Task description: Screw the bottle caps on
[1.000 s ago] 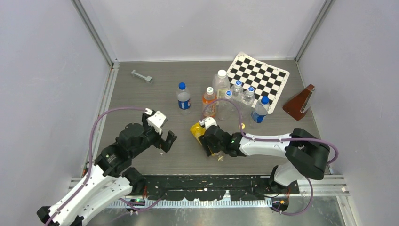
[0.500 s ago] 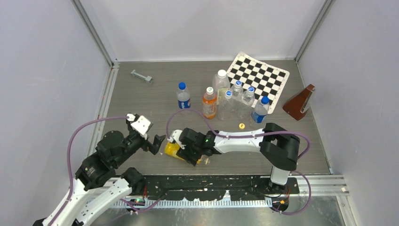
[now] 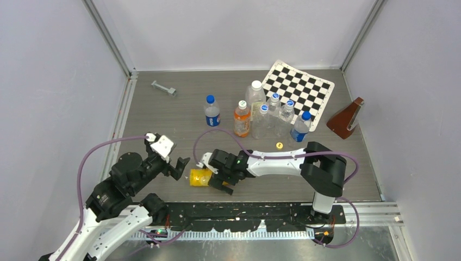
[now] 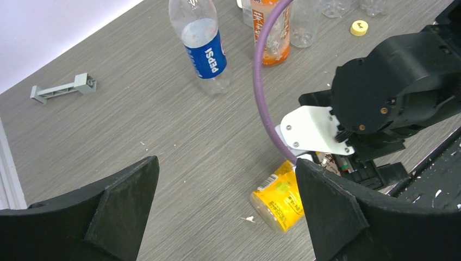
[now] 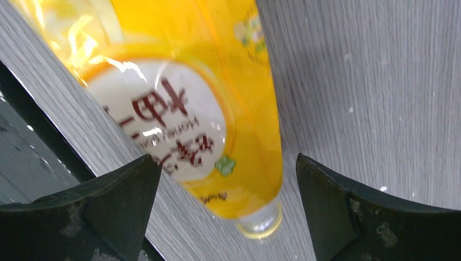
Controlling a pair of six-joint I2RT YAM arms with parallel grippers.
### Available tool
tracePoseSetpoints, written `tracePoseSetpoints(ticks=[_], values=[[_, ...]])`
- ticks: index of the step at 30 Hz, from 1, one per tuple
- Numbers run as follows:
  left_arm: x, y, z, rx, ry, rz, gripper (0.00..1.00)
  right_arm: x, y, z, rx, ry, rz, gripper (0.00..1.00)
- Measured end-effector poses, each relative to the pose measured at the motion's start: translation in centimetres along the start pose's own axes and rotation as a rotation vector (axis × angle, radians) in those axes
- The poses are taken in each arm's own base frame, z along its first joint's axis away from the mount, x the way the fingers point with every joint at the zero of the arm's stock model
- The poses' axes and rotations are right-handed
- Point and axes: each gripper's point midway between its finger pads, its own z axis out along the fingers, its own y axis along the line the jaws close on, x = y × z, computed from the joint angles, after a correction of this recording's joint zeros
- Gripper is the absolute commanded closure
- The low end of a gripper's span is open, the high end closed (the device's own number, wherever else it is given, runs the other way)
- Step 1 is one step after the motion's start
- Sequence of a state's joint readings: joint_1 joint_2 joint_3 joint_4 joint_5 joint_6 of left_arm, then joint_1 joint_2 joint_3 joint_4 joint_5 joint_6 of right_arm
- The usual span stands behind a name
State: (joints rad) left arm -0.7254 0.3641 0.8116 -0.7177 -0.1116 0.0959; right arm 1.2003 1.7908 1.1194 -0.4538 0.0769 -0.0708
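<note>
The yellow juice bottle (image 3: 199, 177) lies on its side near the table's front edge. Its neck (image 5: 260, 220) shows no cap. My right gripper (image 3: 219, 178) is open, one finger on each side of the bottle (image 5: 217, 81) and not gripping it. My left gripper (image 3: 177, 165) hovers open just left of the bottle (image 4: 278, 197), empty. The yellow cap (image 3: 279, 145) lies loose on the table, also visible in the left wrist view (image 4: 359, 27). The Pepsi bottle (image 3: 212, 113) stands upright further back with a blue cap on it; its label (image 4: 209, 52) faces the left wrist camera.
A cluster of clear bottles (image 3: 272, 111) and an orange-drink bottle (image 3: 242, 118) stand at the back. Behind them lies a checkerboard (image 3: 300, 89), with a brown wedge (image 3: 345, 118) at the right. A grey metal piece (image 3: 163, 87) lies at back left. A black rail (image 3: 244, 211) runs along the front edge.
My right gripper carried the yellow bottle left, then opened and let it go; it now lies flat. The left arm drew back to the left and has since held still.
</note>
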Motion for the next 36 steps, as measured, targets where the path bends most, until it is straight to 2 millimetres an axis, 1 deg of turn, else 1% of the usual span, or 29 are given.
tracePoseSetpoints(ticks=[4,6,9,11,14,17,19,21,22,24,27,28,29,30,31,33,36], values=[[0.1,-0.1,0.2,0.003,0.01,0.003,0.0,1.6,-0.9,-1.1,0.047,0.026,-0.002,0.0],[0.1,-0.1,0.3,0.007,0.012,0.004,0.0,2.0,-1.2,-1.5,0.065,0.032,0.001,0.0],[0.1,-0.2,0.3,0.012,0.013,0.004,0.0,2.2,-1.5,-2.1,0.088,0.028,0.021,0.0],[0.2,-0.3,0.4,0.016,0.014,0.004,0.0,1.9,-1.7,-2.9,0.101,0.001,0.056,0.0],[0.3,-0.5,0.7,0.027,0.018,0.004,0.0,0.7,-2.1,-5.2,0.128,-0.081,0.132,0.0],[0.8,-0.9,1.4,0.042,0.033,-0.001,0.0,-0.3,-3.3,-8.5,0.187,-0.198,0.23,0.01],[1.3,-1.3,1.9,0.053,0.047,-0.004,0.0,-0.4,-4.6,-10.4,0.25,-0.265,0.309,0.03],[1.8,-1.6,2.5,0.066,0.061,-0.008,0.0,0.2,-6.0,-11.2,0.322,-0.299,0.389,0.06],[2.0,-1.7,2.7,0.069,0.064,-0.01,0.0,0.8,-7.0,-11.4,0.368,-0.307,0.438,0.08],[2.3,-2.0,3.2,0.078,0.068,-0.02,0.0,2.8,-9.3,-11.2,0.478,-0.295,0.541,0.11],[3.0,-2.4,3.9,0.085,0.066,-0.04,0.0,6.6,-12.5,-10.8,0.648,-0.262,0.695,0.17],[3.3,-2.6,4.2,0.087,0.067,-0.048,0.0,8.1,-13.6,-10.6,0.71,-0.255,0.747,0.22],[3.5,-2.7,4.4,0.088,0.069,-0.056,0.0,8.7,-14.1,-10.6,0.738,-0.253,0.77,0.28],[3.9,-2.8,4.6,0.088,0.071,-0.065,0.0,9.8,-14.9,-10.5,0.78,-0.253,0.812,0.32],[4.2,-2.9,4.8,0.088,0.072,-0.075,0.0,10.9,-15.7,-10.5,0.819,-0.259,0.853,0.38],[4.7,-3.1,5.1,0.088,0.074,-0.09,0.0,12.7,-16.8,-10.4,0.874,-0.274,0.925,0.43],[5.1,-3.2,5.3,0.086,0.071,-0.107,0.0,14.4,-18.2,-10.2,0.936,-0.318,1.02,0.45]])
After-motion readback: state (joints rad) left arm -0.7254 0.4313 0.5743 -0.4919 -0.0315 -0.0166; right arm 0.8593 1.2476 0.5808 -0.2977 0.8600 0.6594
